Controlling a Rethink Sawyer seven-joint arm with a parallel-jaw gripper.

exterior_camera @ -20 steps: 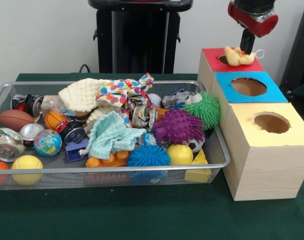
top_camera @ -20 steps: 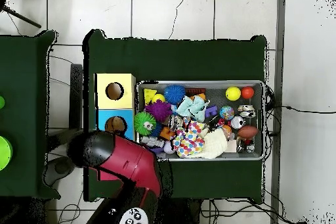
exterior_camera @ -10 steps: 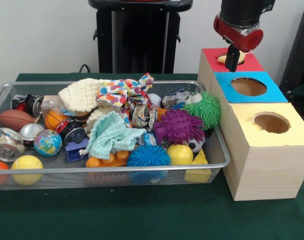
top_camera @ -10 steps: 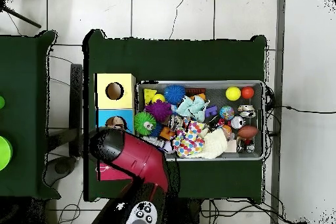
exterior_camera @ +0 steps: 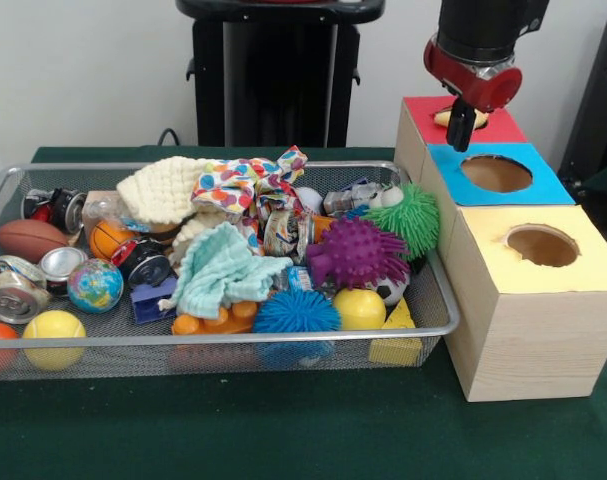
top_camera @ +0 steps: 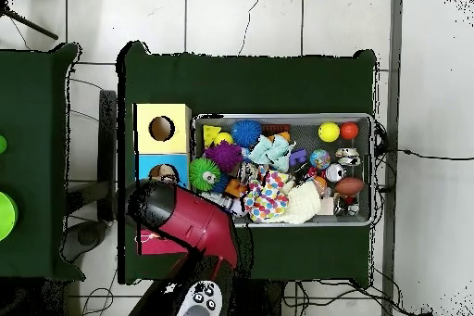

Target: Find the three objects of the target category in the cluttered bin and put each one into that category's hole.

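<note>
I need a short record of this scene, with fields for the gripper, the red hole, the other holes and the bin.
gripper: in front of the red hole, state unclear
red hole: a yellow thing shows at it, partly behind the gripper
blue hole: nothing seen inside
yellow hole: nothing seen inside
bin: full of balls, cans, cloths and spiky toys

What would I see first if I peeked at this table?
A wire tray heaped with toys fills the left, with a spiky purple ball near its right end. Three wooden boxes with red, blue and yellow tops line the right, the gripper at the back edge of the blue one.
</note>
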